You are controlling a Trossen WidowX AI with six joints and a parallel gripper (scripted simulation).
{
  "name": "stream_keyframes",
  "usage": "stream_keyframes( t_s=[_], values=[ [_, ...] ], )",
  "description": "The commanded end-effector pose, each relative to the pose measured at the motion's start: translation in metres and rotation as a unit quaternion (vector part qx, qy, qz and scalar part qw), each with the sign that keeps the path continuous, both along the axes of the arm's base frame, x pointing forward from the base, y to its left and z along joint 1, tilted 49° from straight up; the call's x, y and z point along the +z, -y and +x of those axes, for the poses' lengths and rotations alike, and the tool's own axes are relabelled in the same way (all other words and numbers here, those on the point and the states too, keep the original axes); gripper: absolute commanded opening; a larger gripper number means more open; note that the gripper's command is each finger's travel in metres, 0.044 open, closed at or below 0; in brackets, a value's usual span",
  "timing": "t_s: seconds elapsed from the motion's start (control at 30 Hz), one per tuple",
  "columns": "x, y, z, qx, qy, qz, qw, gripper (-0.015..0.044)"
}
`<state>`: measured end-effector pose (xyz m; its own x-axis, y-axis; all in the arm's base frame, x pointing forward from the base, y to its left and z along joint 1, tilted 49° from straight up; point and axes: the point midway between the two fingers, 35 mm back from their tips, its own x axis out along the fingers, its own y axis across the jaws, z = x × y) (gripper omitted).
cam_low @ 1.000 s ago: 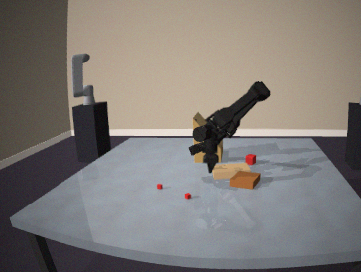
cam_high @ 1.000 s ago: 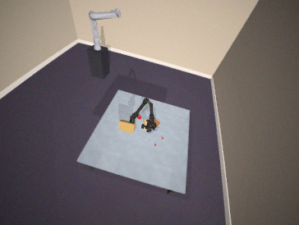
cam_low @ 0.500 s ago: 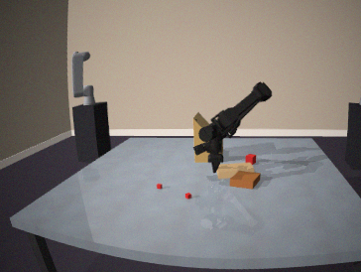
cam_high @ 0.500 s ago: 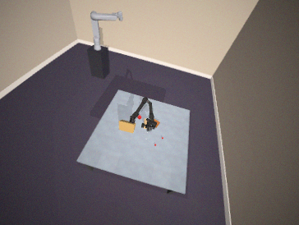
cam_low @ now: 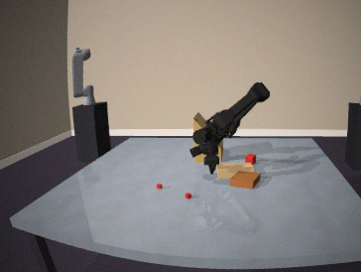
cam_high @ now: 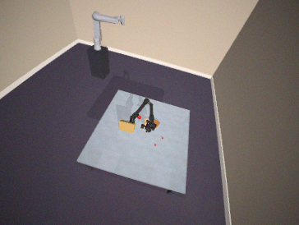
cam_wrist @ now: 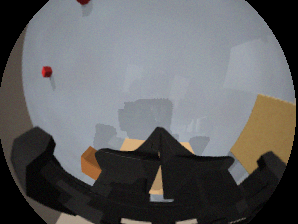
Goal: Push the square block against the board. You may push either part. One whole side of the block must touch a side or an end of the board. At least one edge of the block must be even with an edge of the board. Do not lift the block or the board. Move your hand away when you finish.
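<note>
The orange-brown square block [cam_high: 157, 122] [cam_low: 244, 180] [cam_wrist: 89, 163] lies flat beside the pale tan board [cam_high: 145, 121] [cam_low: 228, 172] [cam_wrist: 131, 144]. In the exterior view the block covers part of the board's near side; whether they touch or have even edges I cannot tell. In the wrist view my fingers hide much of both. My gripper [cam_high: 148, 130] [cam_low: 211, 172] [cam_wrist: 159, 129] is shut and empty. It points down, with its tips low over the table beside the board's left end in the exterior view.
A tall yellow box [cam_high: 126, 126] [cam_low: 198, 125] [cam_wrist: 267, 130] stands near the board, behind the arm in the exterior view. A red cube [cam_high: 140, 117] [cam_low: 251, 159] is behind the board. Two small red cubes lie apart at front left there, one at the left [cam_low: 159, 186] and one nearer [cam_low: 188, 196].
</note>
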<state>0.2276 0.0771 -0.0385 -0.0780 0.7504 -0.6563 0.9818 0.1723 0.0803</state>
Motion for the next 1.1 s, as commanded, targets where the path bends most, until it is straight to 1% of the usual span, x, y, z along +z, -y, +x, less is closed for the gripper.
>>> stream_keyframes(
  t_s=[0.0, 0.57, 0.63, 0.77, 0.93, 1.07],
  values=[
    [-0.004, 0.004, 0.004, 0.002, 0.003, -0.002, 1.0, 0.0],
    [-0.025, 0.021, 0.011, 0.002, 0.004, -0.001, 1.0, 0.0],
    [-0.017, 0.025, 0.01, 0.0, 0.002, 0.0, 1.0, 0.0],
    [0.013, 0.058, 0.013, 0.003, 0.003, -0.002, 1.0, 0.0],
    [0.016, 0.06, 0.011, 0.003, 0.004, -0.001, 1.0, 0.0],
    [0.027, 0.053, -0.023, 0.016, 0.018, 0.0, 1.0, 0.0]
  ],
)
